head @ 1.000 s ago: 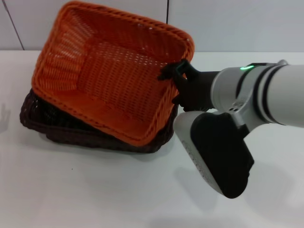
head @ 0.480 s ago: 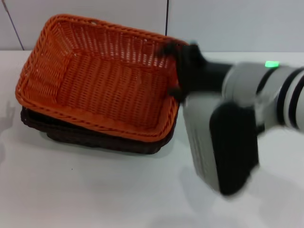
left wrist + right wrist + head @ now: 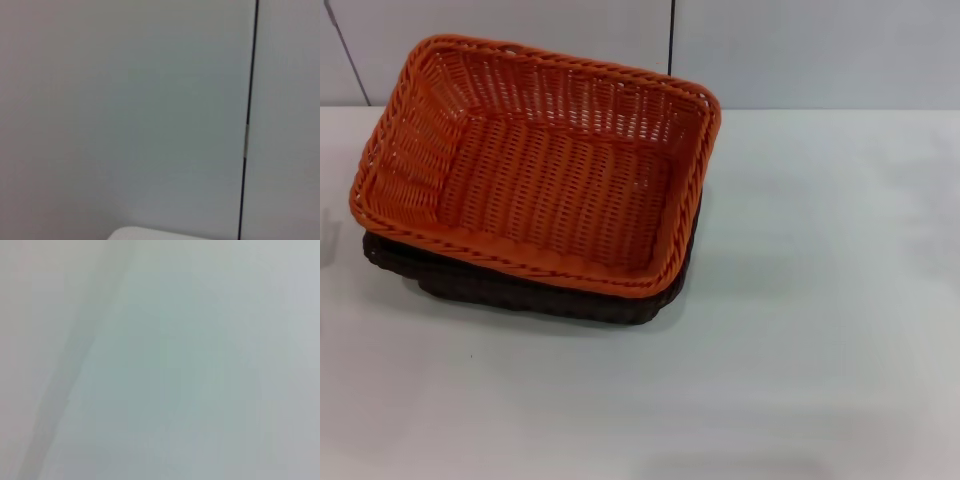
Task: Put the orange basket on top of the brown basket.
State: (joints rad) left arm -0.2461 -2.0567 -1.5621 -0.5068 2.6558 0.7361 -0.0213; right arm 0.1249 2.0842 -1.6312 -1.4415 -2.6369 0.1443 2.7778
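The orange basket (image 3: pixel 550 165) sits nested on top of the brown basket (image 3: pixel 520 292) at the back left of the white table in the head view. Only the brown basket's near rim and side show from under the orange one. The orange basket lies level and nothing touches it. Neither gripper is in the head view. The left wrist view shows only a pale wall with a dark seam. The right wrist view shows only a blank pale surface.
The white table (image 3: pixel 790 330) stretches to the right and front of the baskets. A white panelled wall (image 3: pixel 800 50) with a dark vertical seam stands right behind the baskets.
The right arm held the tilted orange basket by its right rim, lowered it flat onto the brown basket, let go, and has withdrawn out of the head view.
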